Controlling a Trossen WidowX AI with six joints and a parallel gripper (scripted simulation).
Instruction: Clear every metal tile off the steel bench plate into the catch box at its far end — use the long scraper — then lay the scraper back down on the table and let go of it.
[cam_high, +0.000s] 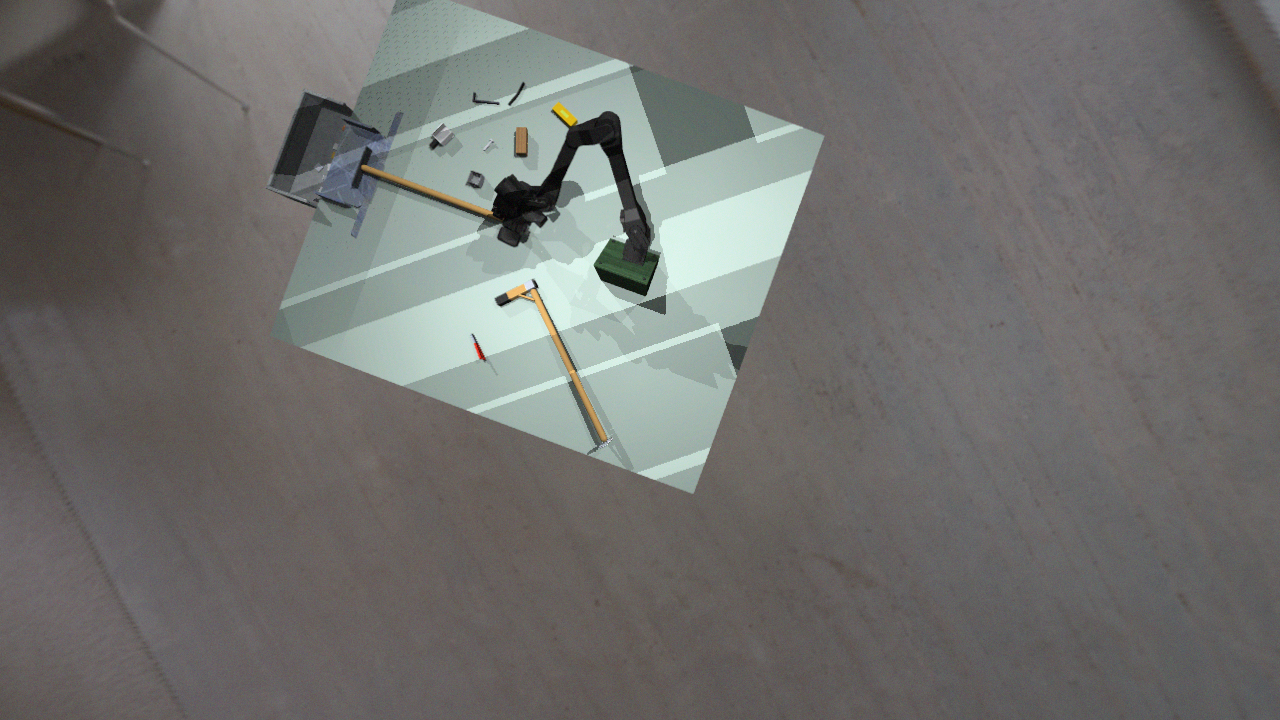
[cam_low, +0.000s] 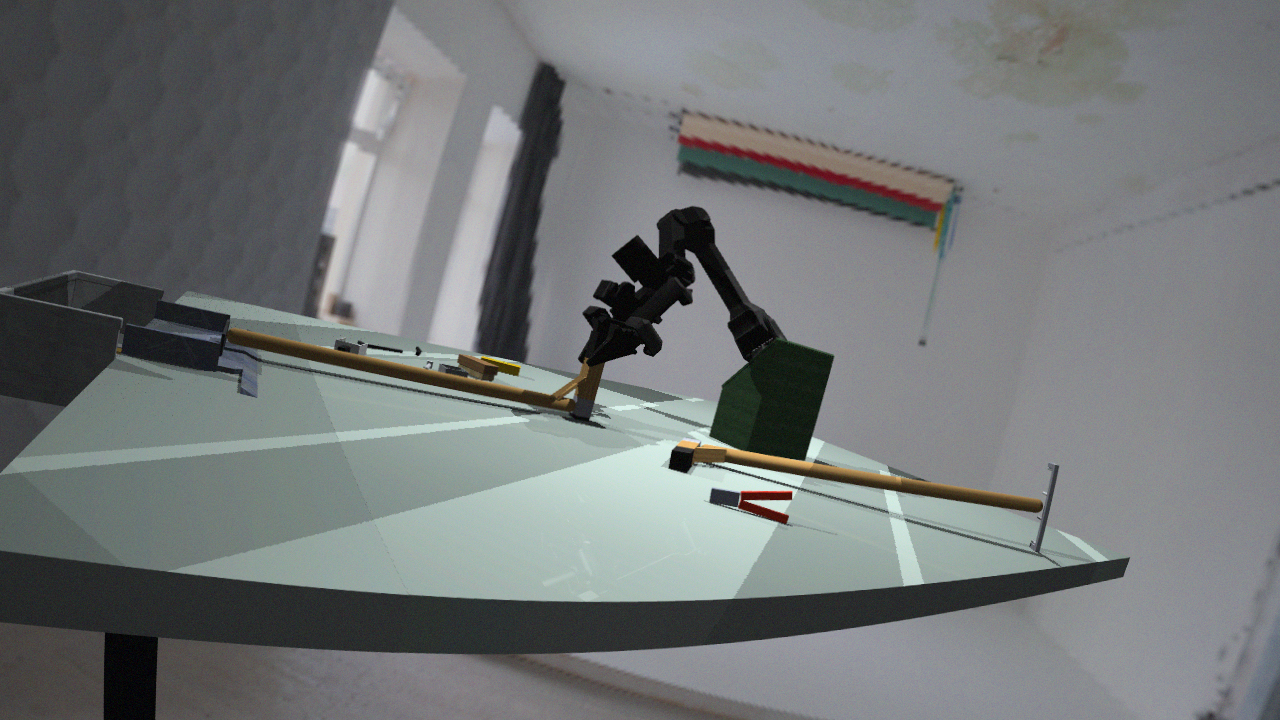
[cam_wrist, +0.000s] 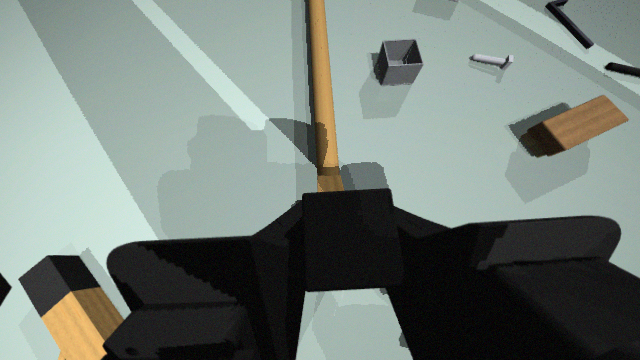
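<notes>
The long scraper (cam_high: 429, 191) (cam_low: 402, 371) (cam_wrist: 322, 75) has a wooden handle reaching from my gripper to its dark blade on the steel bench plate (cam_high: 344, 188) (cam_low: 247, 380). My gripper (cam_low: 590, 358) (cam_wrist: 335, 203) is shut on the scraper's upright grip, above the table. The grey catch box (cam_high: 297, 143) (cam_low: 53, 349) stands at the plate's far end. A few small light pieces show inside it in the top view. I cannot make out any tile on the plate; the blade and side walls hide part of it.
A second long wooden tool (cam_high: 572, 371) (cam_low: 832, 472) and red-handled pliers (cam_high: 478, 348) (cam_low: 758, 506) lie on the near side. A wooden block (cam_high: 520, 141) (cam_wrist: 585, 122), a yellow block (cam_high: 563, 114), a square tube (cam_high: 475, 179) (cam_wrist: 400, 62) and a bolt (cam_wrist: 490, 60) lie beyond the handle. My base stands on a green block (cam_high: 623, 268) (cam_low: 778, 402).
</notes>
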